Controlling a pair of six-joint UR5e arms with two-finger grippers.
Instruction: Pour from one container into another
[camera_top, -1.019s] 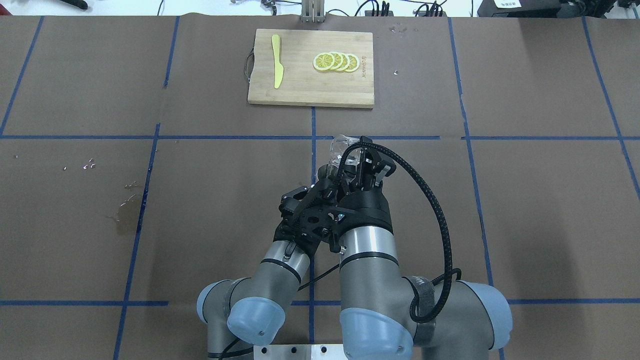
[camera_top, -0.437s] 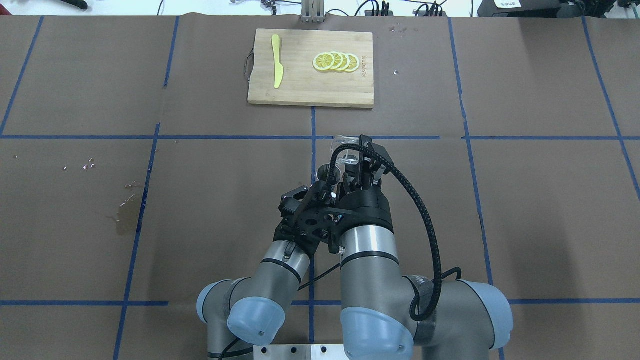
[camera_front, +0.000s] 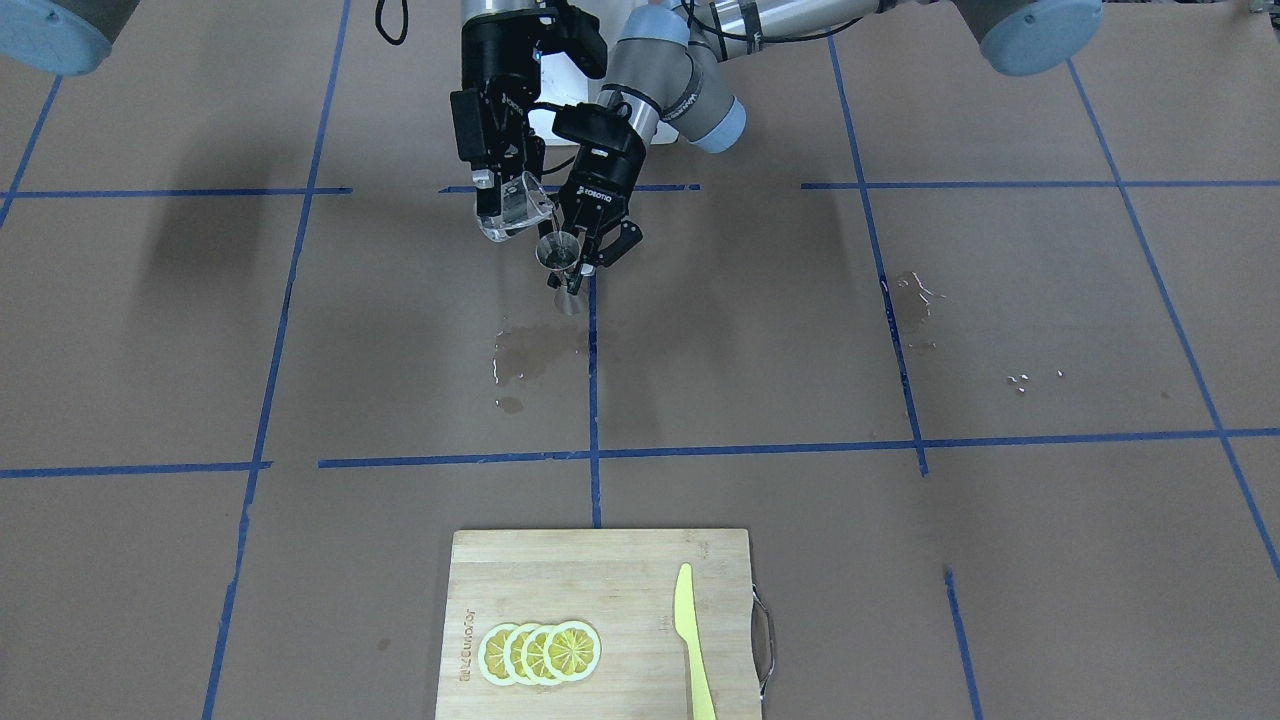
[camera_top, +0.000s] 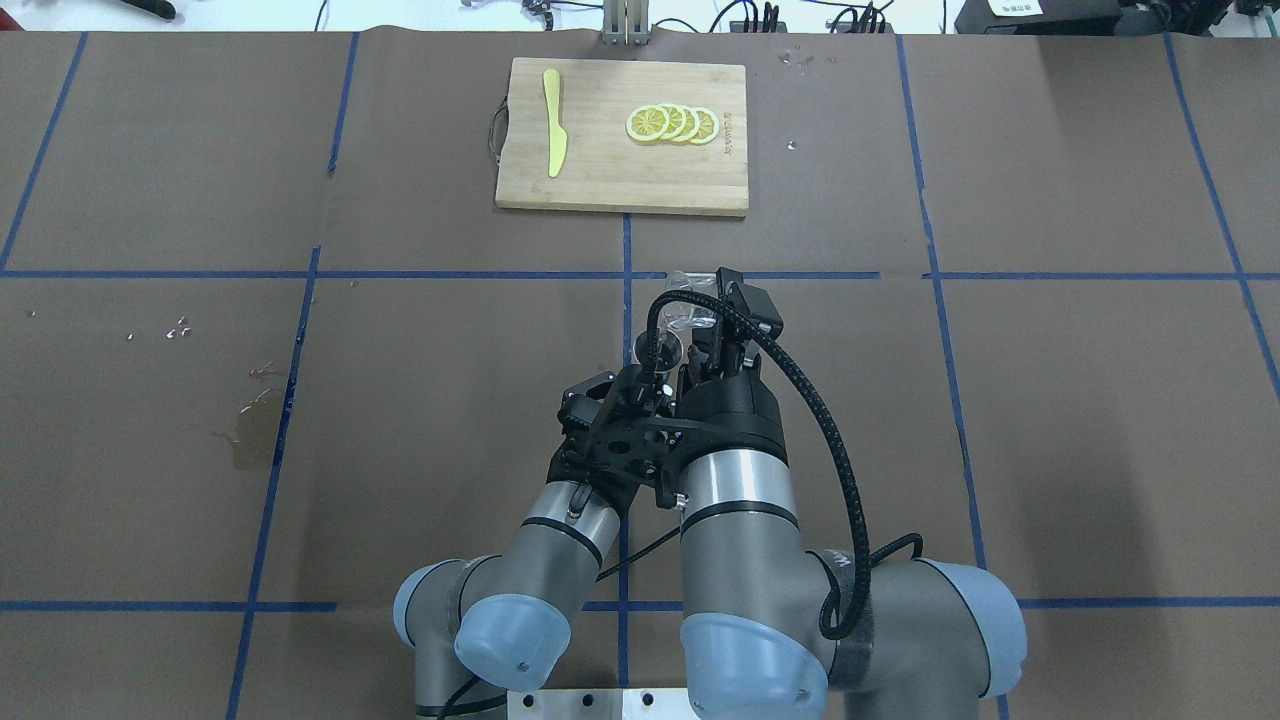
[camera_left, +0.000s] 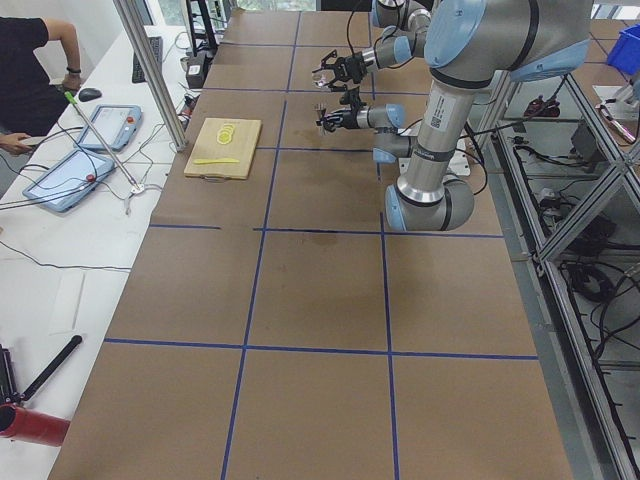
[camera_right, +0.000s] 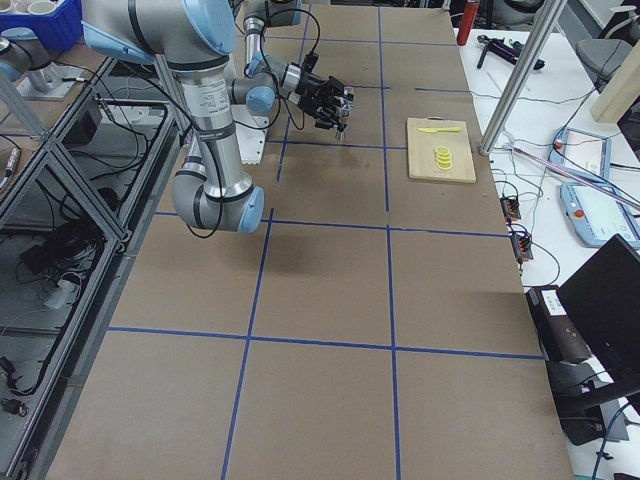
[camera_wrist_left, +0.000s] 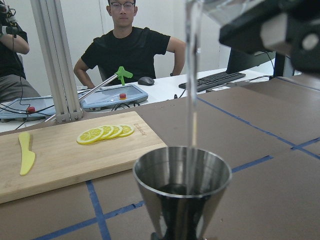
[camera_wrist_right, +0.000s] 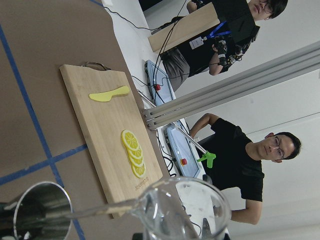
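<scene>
My right gripper (camera_front: 505, 205) is shut on the small clear glass cup (camera_front: 517, 212), which it holds in the air, tilted with its lip toward the jigger. The silver metal jigger (camera_front: 560, 256) is upright just beside and below the cup, and my left gripper (camera_front: 580, 262) is shut on its waist. A thin stream of clear liquid (camera_wrist_left: 192, 100) falls into the jigger (camera_wrist_left: 182, 192) in the left wrist view. From the right wrist camera, the stream runs off the cup's rim (camera_wrist_right: 185, 210) to the jigger (camera_wrist_right: 37, 215). From overhead, both the cup (camera_top: 688, 300) and the jigger (camera_top: 660, 350) are half hidden by the wrists.
A bamboo cutting board (camera_front: 620, 590) with lemon slices (camera_front: 540, 652) and a yellow knife (camera_front: 690, 640) lies across the table from the robot. Wet patches (camera_front: 530, 355) darken the paper below the jigger, and more drops (camera_front: 915, 295) lie on my left side. People sit beyond the far edge.
The right wrist has rolled, tipping the glass cup further over and bringing it closer to the jigger. The left gripper and jigger have stayed in place.
</scene>
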